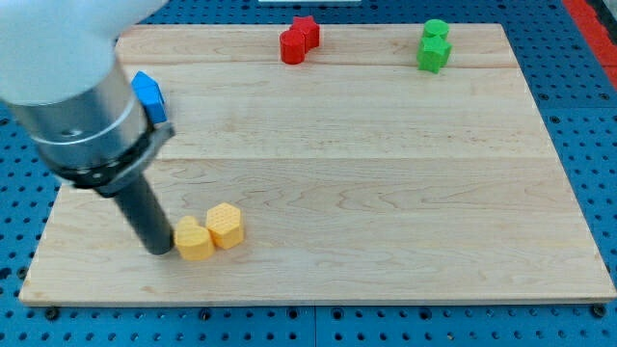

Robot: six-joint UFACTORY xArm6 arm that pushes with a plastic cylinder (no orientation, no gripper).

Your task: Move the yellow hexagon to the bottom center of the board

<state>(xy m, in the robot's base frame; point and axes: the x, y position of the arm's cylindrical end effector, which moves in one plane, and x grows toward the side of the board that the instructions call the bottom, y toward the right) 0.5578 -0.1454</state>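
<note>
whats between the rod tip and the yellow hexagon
In the camera view, the other yellow block, heart-like in shape, lies between them. My tip is at that block's left edge, and the yellow hexagon sits against its right side.

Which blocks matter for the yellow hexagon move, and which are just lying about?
In the job: yellow hexagon; my tip, just left of the other yellow block, which touches the hexagon.
Lying about: red blocks, green blocks, blue blocks.

Blue pegboard (19, 193) (perforated) beneath board (386, 193)
</note>
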